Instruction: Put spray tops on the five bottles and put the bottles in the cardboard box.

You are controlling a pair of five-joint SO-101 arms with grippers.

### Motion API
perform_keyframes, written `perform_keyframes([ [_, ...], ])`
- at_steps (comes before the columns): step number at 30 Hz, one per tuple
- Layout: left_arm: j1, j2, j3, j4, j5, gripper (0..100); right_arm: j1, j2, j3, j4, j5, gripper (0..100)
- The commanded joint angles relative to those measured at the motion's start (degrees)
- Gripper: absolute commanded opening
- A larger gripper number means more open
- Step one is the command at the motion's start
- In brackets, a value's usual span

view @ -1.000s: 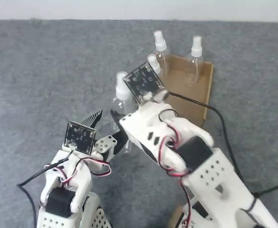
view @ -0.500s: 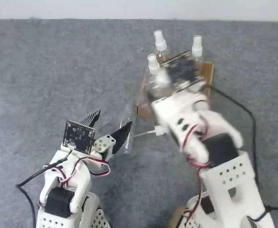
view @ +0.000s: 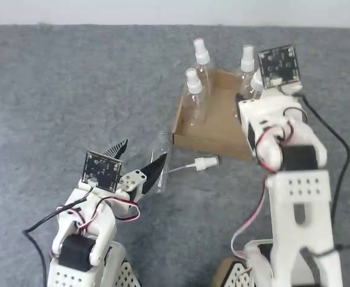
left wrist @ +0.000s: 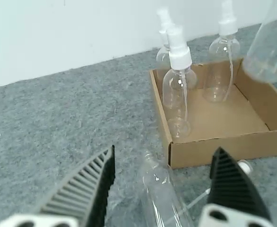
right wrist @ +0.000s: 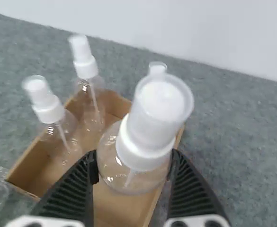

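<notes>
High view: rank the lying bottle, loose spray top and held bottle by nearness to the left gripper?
From the left gripper:
1. lying bottle, just beside it.
2. loose spray top, on the carpet.
3. held bottle, in the right gripper.

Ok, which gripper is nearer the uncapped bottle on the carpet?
Left. Left gripper is open beside the uncapped bottle; right gripper is at the cardboard box, holding a capped bottle.

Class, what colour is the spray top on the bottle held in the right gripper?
White spray top; clearest in the right wrist view.
</notes>
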State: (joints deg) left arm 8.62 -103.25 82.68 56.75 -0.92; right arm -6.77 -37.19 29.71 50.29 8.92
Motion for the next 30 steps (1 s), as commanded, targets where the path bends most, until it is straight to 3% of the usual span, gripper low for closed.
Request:
perform_keyframes([
  [1,0.26,-0.88,-0.22,-1.14,-0.35,30,0.75,6.02,-2.37,-5.14,0.35,0.6],
  [30,0.26,-0.88,-0.13,-1.14,-0.35,30,0.92,27.65,1.32,-25.71,0.97,0.6],
])
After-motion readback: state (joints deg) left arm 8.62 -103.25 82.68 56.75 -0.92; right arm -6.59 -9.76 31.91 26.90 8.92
